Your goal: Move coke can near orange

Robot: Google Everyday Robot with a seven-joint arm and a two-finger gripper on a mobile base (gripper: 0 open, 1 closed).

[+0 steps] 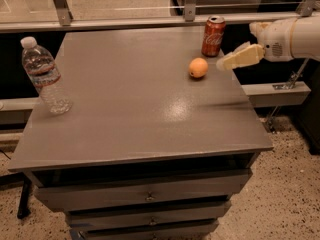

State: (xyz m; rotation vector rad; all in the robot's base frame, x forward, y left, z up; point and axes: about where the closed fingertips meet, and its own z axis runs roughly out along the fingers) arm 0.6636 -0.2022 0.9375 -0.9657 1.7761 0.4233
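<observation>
The coke can [213,36] is standing upright near the bench's [125,109] far right corner, just behind the orange [198,67], lying left of and beyond the end effector [227,62], which is open.

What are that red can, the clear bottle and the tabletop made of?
Coke can: likely painted aluminium, bare silver rim. Water bottle: clear ribbed plastic, see-through. Tabletop: grey, semi-gloss, maybe laminate or painted metal, judging by the sheen. The gripper, seemingly cream plastic, is right of the orange.
</observation>
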